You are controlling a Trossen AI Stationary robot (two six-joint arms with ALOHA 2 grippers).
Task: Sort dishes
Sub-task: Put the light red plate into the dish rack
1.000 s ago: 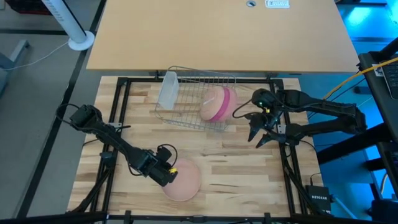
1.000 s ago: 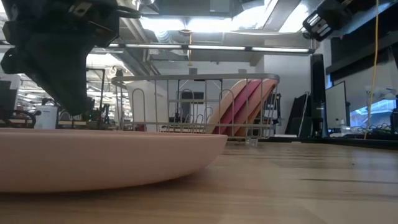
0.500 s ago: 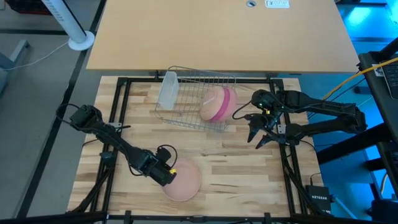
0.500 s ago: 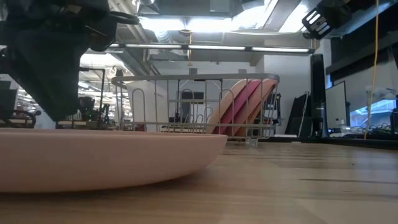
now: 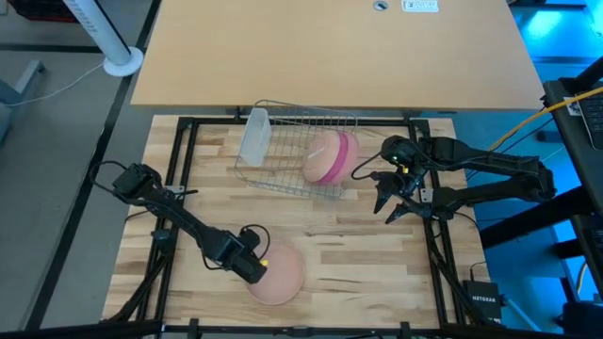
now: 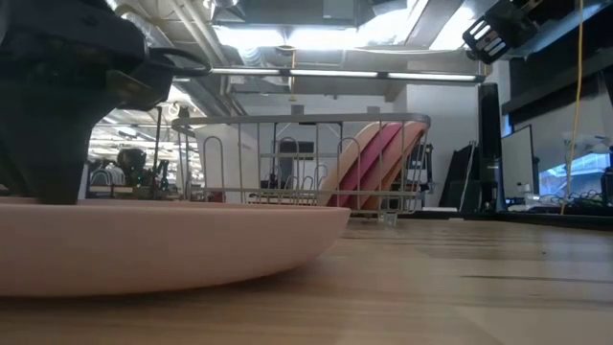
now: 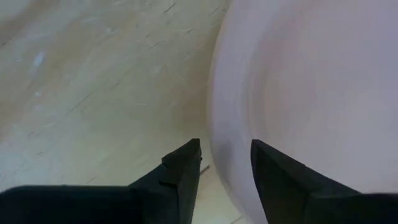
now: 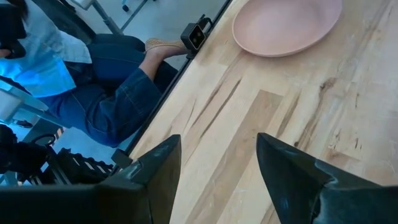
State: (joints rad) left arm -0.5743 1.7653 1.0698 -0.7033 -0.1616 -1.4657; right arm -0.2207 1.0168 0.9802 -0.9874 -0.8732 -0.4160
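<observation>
The pale peach-pink plate [image 5: 280,271] lies flat on the wooden table near its front edge; it fills the low view's left [image 6: 172,240]. My left gripper [image 5: 258,271] is open and low at the plate's left rim [image 7: 217,149], one finger over the plate and one over the table [image 7: 224,165]. I cannot tell whether it touches. A magenta plate [image 5: 345,155] and a tan-brown plate [image 6: 342,172] lean on edge in the wire rack [image 5: 283,179]. My right gripper [image 5: 386,213] is open and empty, right of the rack.
A translucent tumbler [image 5: 254,137] stands at the rack's left end. Black frame rails [image 5: 179,160] border the table on the left and right. A person sits beyond the table's edge in the right wrist view [image 8: 106,93]. Bare wood lies between the peach plate and the rack.
My left gripper has come down and a little toward the table's near edge, onto the peach plate's left rim. The plate has stayed where it was.
</observation>
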